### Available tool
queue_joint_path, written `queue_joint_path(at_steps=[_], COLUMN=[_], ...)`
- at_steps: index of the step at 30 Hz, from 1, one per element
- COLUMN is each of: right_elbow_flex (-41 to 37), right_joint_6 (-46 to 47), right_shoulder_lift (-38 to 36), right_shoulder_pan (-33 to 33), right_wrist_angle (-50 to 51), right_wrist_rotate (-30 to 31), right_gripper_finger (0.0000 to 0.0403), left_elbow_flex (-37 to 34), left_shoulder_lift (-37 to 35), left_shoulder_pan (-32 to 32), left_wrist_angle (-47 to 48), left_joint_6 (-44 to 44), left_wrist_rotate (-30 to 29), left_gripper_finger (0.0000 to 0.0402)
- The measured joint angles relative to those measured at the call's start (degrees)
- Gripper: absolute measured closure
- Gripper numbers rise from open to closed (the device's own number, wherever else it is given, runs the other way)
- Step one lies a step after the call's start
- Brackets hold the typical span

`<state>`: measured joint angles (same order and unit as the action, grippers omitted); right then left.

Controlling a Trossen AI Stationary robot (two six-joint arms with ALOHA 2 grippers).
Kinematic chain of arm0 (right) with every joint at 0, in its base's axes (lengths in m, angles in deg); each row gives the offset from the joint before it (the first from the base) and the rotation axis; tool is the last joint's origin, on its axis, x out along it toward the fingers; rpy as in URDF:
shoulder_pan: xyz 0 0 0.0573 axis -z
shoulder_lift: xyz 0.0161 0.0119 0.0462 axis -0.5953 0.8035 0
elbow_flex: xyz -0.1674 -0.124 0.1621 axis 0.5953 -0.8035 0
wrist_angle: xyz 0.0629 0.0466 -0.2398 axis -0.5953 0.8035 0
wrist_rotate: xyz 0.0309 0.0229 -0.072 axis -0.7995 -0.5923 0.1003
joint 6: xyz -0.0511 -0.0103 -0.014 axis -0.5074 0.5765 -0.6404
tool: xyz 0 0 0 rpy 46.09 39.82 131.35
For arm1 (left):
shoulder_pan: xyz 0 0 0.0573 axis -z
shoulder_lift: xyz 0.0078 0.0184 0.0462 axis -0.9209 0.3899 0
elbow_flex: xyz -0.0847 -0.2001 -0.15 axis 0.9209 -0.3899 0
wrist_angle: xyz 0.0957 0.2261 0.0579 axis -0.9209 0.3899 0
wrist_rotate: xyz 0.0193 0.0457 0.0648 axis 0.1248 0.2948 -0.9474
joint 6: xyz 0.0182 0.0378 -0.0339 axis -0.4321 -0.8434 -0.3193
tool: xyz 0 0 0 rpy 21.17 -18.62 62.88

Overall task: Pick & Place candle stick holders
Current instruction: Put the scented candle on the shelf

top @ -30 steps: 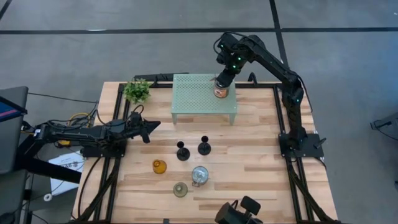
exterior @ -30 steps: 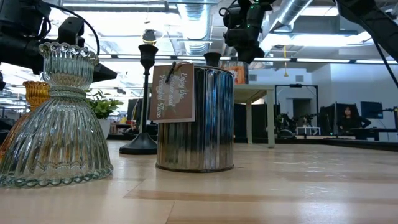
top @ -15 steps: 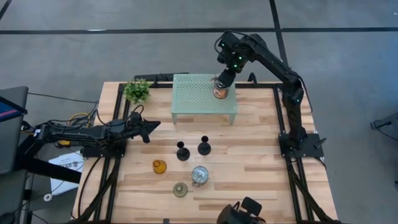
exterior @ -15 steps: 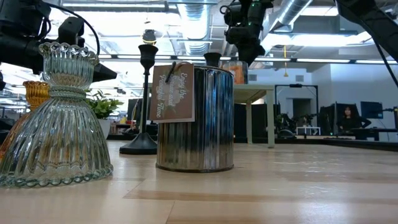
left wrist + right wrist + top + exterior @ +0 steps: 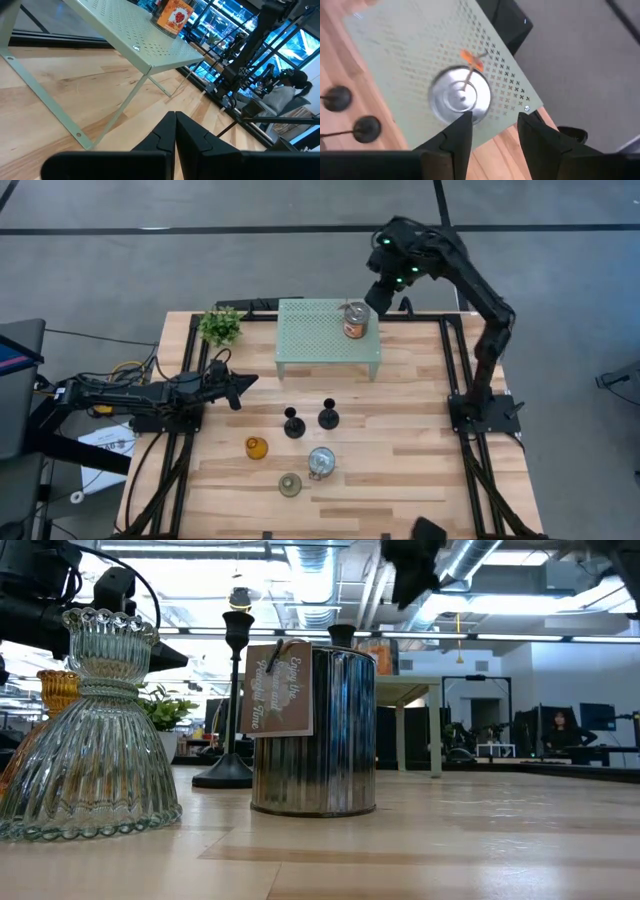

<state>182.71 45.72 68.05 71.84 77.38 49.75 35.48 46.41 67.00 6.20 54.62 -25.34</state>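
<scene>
My left gripper [image 5: 240, 385] lay low and stretched out over the table's left side, fingers pressed together on nothing, pointed toward the middle. Nearest the front edge I saw the pale green glass holder [image 5: 290, 484], ribbed and flared like a bell in the low view, and just beside it the silvery jar-like holder [image 5: 321, 461], a fluted cylinder with a brown paper tag. The amber glass holder [image 5: 256, 447] stood a little behind and to the left of them. Past those, the two black stemmed holders [image 5: 294, 423] stood upright side by side on their round bases. Farther back sat the pale green perforated stand [image 5: 305, 345], and on its right rear part the second jar-like holder [image 5: 354, 321] stood upright with an orange label and a tag. My right gripper [image 5: 380, 295] hung above and just right of that jar, arm arched high, fingers spread apart and empty.
</scene>
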Motion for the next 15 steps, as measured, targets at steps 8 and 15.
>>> queue_joint_path(at_steps=[8, 15], right_elbow_flex=[0.1, 0.1], right_joint_6=[2.6, 4.8], right_shoulder_lift=[-9.8, -15.1], right_shoulder_pan=[-5.0, -8.5], right_wrist_angle=[-2.3, -3.4], right_wrist_rotate=[0.0, 0.0], right_gripper_finger=[0.0277, 0.0284], left_elbow_flex=[0.0, 0.0], left_shoulder_lift=[0.0, 0.0], left_shoulder_pan=[0.0, 0.0], left_wrist_angle=[0.0, -0.3], left_joint_6=[0.0, 0.0], left_wrist_rotate=[0.0, 0.0], left_gripper_finger=[0.0392, 0.0392])
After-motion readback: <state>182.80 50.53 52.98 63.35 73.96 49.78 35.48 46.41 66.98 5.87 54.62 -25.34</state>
